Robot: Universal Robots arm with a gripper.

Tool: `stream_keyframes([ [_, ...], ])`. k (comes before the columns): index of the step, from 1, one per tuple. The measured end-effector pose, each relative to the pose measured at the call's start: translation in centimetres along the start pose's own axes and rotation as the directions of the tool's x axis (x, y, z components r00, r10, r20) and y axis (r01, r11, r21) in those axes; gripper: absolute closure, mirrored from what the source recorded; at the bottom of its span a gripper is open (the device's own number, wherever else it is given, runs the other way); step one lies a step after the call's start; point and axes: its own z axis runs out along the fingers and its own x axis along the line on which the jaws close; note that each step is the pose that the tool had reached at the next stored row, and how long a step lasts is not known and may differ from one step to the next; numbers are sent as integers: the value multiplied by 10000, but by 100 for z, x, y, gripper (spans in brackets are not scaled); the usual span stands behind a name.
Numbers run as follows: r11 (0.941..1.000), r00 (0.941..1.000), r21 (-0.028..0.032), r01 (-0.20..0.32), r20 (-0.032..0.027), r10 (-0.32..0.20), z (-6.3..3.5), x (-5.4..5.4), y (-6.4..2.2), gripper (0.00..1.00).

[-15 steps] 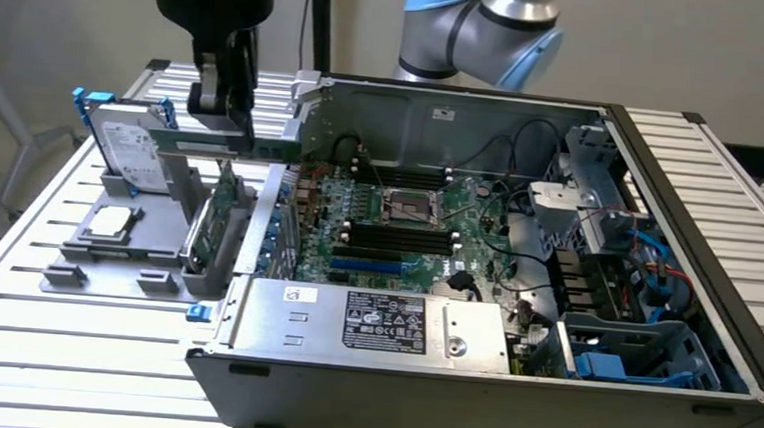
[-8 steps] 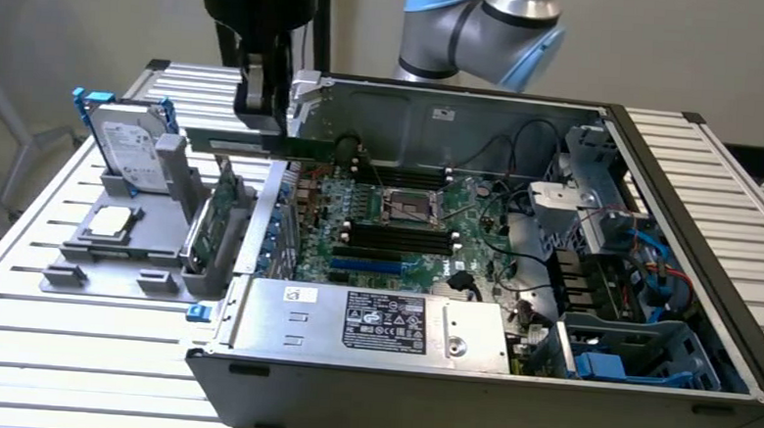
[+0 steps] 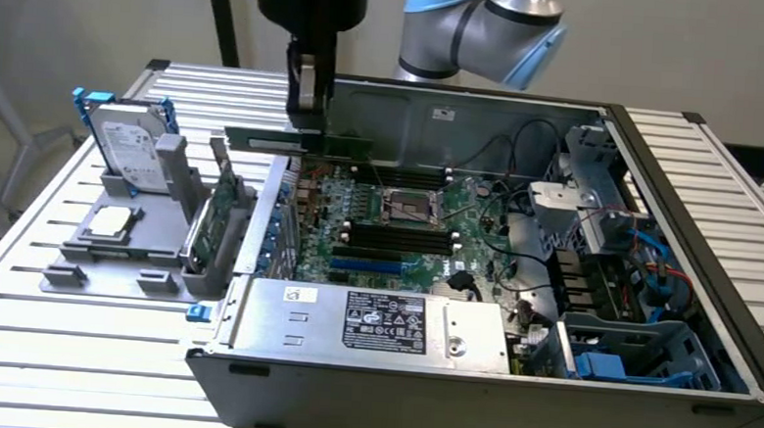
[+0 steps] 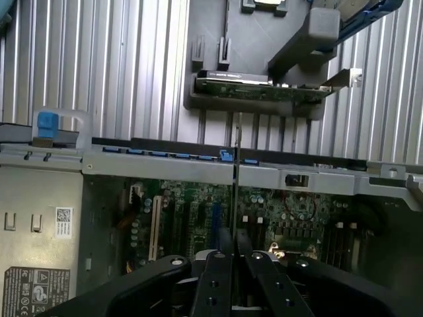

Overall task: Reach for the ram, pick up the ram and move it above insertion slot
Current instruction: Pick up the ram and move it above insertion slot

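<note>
My gripper (image 3: 305, 122) is shut on the ram (image 3: 261, 139), a thin green stick held level in the air. It hangs over the left wall of the open computer case (image 3: 478, 381), toward the exterior view's left of the motherboard (image 3: 416, 201). The black insertion slots (image 3: 400, 237) lie lower down on the board, clear of the stick. In the wrist view the ram (image 4: 236, 172) shows edge-on as a thin dark line running out from between the fingers (image 4: 221, 271) of my gripper (image 4: 236, 254), crossing the case wall (image 4: 198, 165).
A grey fixture (image 3: 118, 249) on the slatted table holds a silver hard drive with blue clips (image 3: 130, 147), a green expansion card (image 3: 212, 220) and a processor (image 3: 110, 221). Inside the case are the power supply (image 3: 376, 322), cables and a blue drive cage (image 3: 636, 360).
</note>
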Motion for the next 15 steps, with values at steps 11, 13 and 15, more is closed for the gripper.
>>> stream_keyframes([
  [11,10000,10000,-8,-2,7,2,-6,-91,-437,87],
  [13,10000,10000,-8,-1,9,1,-6,-111,-511,87],
  [15,10000,10000,-8,-1,10,1,-6,-136,-577,87],
])
